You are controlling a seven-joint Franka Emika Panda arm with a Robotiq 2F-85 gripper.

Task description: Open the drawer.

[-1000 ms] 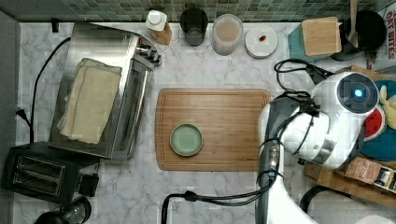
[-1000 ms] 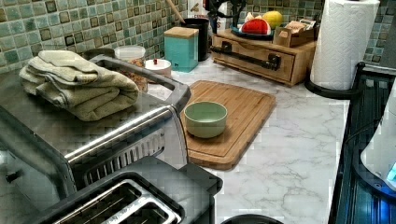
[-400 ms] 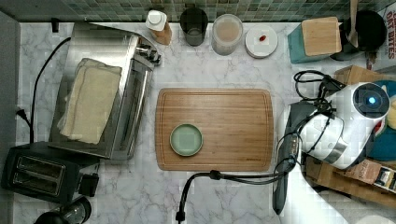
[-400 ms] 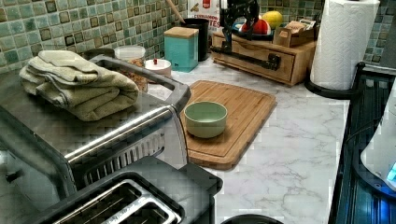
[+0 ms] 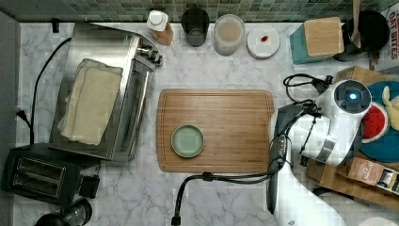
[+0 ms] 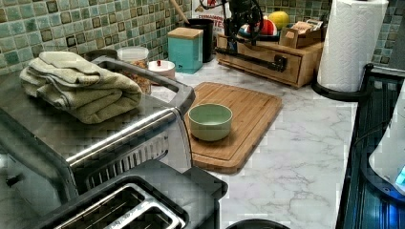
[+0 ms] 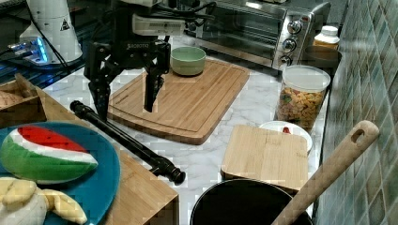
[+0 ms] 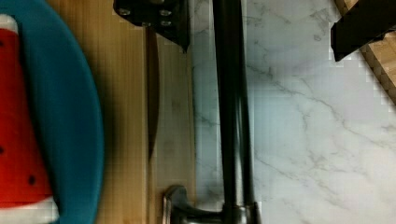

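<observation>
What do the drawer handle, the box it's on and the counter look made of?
Handle: looks like metal with a dark, slightly glossy finish; a highlight runs along the bar in the wrist view.
Wooden box: pale wood, possibly bamboo, going by its straight grain and matte look.
Counter: white with grey veins and smooth, so marble or a lookalike; I can't tell which.

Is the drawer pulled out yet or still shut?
Shut, by the looks: in the left view the drawer front sits flush with its wooden box; the open gripper straddles the handle.
</observation>
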